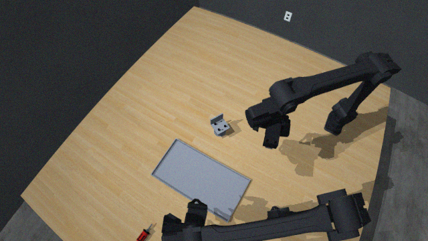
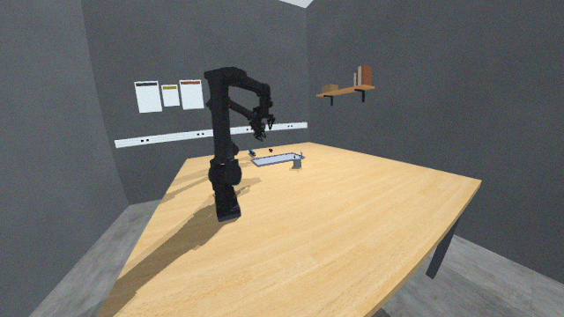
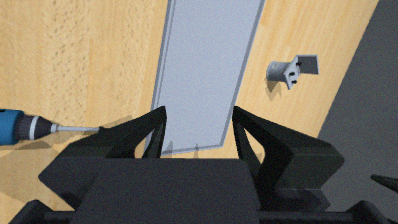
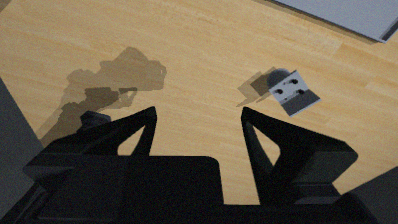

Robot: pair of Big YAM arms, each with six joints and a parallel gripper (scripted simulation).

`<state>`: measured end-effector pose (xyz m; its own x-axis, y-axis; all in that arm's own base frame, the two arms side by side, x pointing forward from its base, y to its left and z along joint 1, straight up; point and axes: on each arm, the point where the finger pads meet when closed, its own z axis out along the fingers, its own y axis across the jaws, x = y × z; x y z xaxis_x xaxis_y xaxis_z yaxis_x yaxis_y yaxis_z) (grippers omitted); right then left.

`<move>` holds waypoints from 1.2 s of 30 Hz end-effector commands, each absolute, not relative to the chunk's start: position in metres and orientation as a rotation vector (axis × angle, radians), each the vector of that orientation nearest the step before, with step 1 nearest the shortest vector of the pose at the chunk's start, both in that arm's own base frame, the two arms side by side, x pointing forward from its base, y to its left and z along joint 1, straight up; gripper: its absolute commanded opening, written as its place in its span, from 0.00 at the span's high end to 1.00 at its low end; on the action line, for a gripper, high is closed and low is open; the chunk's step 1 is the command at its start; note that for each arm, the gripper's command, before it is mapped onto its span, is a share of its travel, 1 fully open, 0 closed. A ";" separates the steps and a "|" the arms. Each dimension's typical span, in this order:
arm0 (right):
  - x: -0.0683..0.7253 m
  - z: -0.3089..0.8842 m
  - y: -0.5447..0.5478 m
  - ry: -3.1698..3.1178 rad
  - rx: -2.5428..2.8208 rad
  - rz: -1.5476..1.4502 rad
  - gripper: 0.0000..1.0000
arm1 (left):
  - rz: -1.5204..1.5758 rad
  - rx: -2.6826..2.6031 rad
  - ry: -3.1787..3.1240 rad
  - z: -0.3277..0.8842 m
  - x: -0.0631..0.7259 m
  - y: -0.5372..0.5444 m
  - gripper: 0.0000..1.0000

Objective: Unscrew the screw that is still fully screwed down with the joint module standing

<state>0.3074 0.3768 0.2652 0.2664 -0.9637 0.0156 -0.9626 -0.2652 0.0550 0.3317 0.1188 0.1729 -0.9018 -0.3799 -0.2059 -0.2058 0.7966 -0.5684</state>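
Note:
The small grey joint module [image 1: 219, 126] [image 2: 297, 163] [image 3: 288, 71] [image 4: 292, 92] stands on the table with its bracket on it. Dark screw spots show on the bracket face; I cannot tell their heights. The electric screwdriver [image 3: 15, 127] [image 2: 252, 152] lies flat, its blue barrel to the left of the left fingers and its bit pointing at the tray. My left gripper [image 3: 199, 111] [image 1: 183, 217] is open and empty, above the tray's near end. My right gripper [image 4: 199, 112] [image 1: 271, 143] is open and empty, hanging to the side of the module and apart from it.
A flat grey tray [image 1: 200, 179] [image 2: 275, 159] [image 3: 210, 70] lies between the module and the left arm. A red-handled hand screwdriver [image 1: 144, 234] [image 2: 270, 150] lies near the table edge beyond the tray. The right arm's shadow falls on the wood [image 4: 115, 82].

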 end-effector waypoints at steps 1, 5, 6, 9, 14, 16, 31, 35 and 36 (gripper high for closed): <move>0.312 0.278 0.394 -1.865 2.506 -0.033 0.14 | -0.805 -0.415 2.686 0.169 0.329 0.122 0.35; 0.312 0.278 0.394 -1.865 2.506 -0.033 0.14 | -0.831 -0.236 2.636 0.186 0.328 0.096 0.35; 0.312 0.278 0.394 -1.865 2.506 -0.033 0.14 | -0.840 -0.203 2.624 0.188 0.328 0.092 0.35; 0.312 0.278 0.394 -1.865 2.506 -0.033 0.14 | -0.866 -0.103 2.586 0.194 0.327 0.079 0.35; 0.312 0.278 0.394 -1.865 2.506 -0.033 0.14 | -0.898 0.026 2.531 0.203 0.326 0.062 0.35; 0.312 0.278 0.394 -1.865 2.506 -0.033 0.14 | -0.907 -0.014 2.539 0.197 0.328 0.072 0.35; 0.312 0.278 0.394 -1.865 2.506 -0.033 0.14 | -0.964 0.369 2.317 0.230 0.317 0.016 0.35; 0.312 0.278 0.394 -1.865 2.506 -0.033 0.14 | -0.961 0.337 2.322 0.229 0.322 0.027 0.35; 0.312 0.278 0.394 -1.865 2.506 -0.033 0.14 | -0.971 0.391 2.298 0.231 0.316 0.013 0.35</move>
<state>0.3074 0.3768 0.2652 0.2664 -0.9637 0.0156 -0.9626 -0.2652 0.0550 0.3205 0.0219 0.2288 -0.7938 -0.0086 -0.6081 0.4254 0.7067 -0.5653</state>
